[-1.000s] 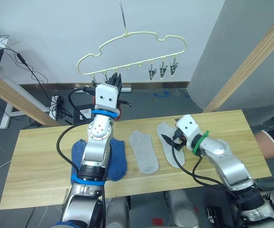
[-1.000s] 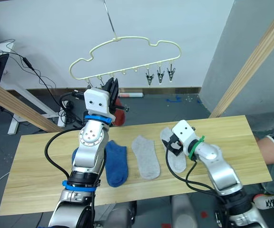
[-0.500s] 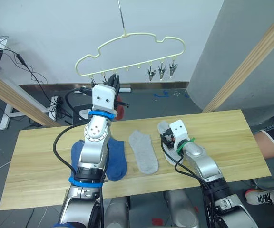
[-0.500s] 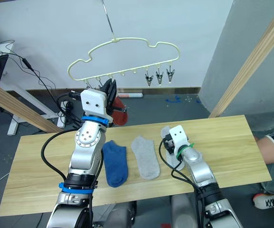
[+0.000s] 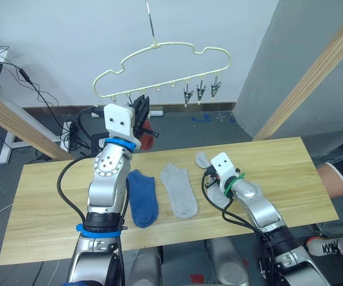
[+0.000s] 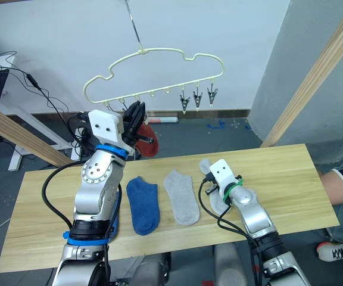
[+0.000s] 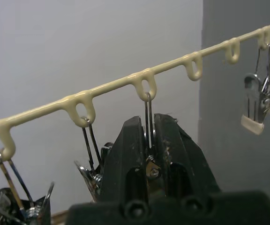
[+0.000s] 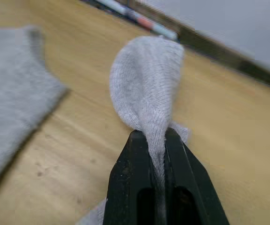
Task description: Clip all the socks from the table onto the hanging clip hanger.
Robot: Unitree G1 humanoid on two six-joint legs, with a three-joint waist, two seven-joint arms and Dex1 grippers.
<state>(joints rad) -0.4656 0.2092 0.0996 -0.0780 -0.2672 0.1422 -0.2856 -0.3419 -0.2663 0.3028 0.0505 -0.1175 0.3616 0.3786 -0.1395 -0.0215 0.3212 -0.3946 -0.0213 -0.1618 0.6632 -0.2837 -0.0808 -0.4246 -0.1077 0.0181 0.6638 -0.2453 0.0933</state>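
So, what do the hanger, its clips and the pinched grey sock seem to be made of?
The hanger: probably wire with a smooth pale yellow coating. The clips: thin bare metal, shiny. The grey sock, pinched in the right tool: soft knit fabric with visible ribbing.

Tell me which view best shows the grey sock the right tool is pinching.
The right wrist view: the grey sock bunches up between the closed fingers of the right tool, its fabric plainly visible. In both eye views, the arm hides only its middle, leaving both ends in view.
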